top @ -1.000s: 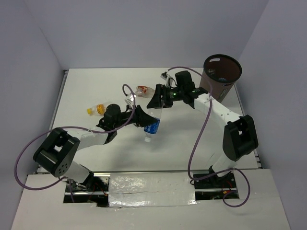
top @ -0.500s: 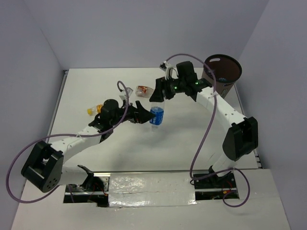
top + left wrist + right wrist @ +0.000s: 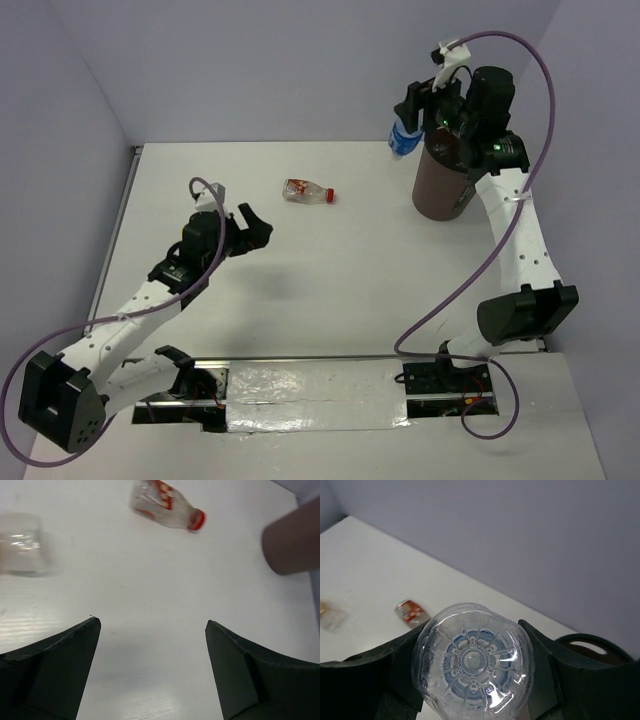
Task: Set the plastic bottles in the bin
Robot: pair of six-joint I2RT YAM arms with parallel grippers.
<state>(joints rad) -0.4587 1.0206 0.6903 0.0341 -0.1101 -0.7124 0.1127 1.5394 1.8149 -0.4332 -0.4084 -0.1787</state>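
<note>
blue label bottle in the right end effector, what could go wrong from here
1. The blue-label bottle hangs beside the left rim of the bin, not clearly over the opening; released now, it could hit the rim and drop outside.
2. The right end effector is close to the rim and might nudge the bin over.

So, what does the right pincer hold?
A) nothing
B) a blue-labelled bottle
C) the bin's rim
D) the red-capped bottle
B: the right pincer is shut on the blue-labelled bottle, up beside the bin; the red-capped bottle lies on the table.
</note>
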